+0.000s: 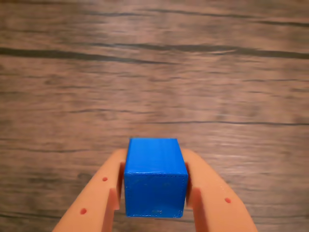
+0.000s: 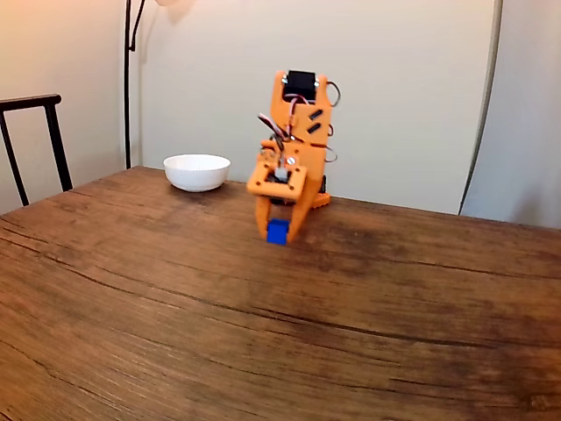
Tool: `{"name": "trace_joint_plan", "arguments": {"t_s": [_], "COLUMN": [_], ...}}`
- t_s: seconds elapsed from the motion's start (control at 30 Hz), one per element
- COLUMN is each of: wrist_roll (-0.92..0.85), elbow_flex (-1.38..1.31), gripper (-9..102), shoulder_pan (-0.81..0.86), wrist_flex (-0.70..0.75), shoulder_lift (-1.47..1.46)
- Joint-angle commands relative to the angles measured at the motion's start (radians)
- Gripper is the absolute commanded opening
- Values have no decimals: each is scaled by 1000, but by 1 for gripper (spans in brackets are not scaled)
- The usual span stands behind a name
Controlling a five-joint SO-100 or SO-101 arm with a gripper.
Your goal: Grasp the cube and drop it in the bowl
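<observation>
- Cube (image 1: 155,178): bright blue, plain-faced, seated between my two orange fingers (image 1: 99,193) in the wrist view, one finger against each side face. Its top face tilts away from the camera and its front face is square to it.
- Cube in the fixed view (image 2: 277,231): it sits at the lower tip of my claw (image 2: 279,230), low over the table (image 2: 263,333). Whether its underside touches the wood or hangs just clear of it I cannot tell from this angle.
- Claw (image 1: 155,191): clenched on the cube, the fingers spread only as wide as the cube itself, with no gap visible on either side. The grip falls on the cube's rear half; its front stands proud of the fingertips.
- Bowl (image 2: 197,172): white, round, shallow and glossy, standing on the far part of the table. In the fixed view it lies to the left of my claw and farther back, well apart from the cube, with bare wood between.
- Governing relation: the bowl's rim stands above the level where the cube now sits, so I judge that the coming move calls for a lift first, then a swing leftward and back in the fixed view until the cube is over the bowl's open mouth.
- Risk, as a judgement: the faces are smooth, so a slack grip could let the cube slip during the swing.
</observation>
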Motion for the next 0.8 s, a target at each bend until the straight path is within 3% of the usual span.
{"name": "trace_joint_plan", "arguments": {"t_s": [0.0, 0.5, 0.77], "wrist_roll": [25, 291, 397], "elbow_flex": [-46, -9, 371], "gripper": [4, 4, 4], "shoulder_pan": [34, 304, 443], "wrist_flex": [58, 63, 63], "shoulder_lift": [31, 256, 535]}}
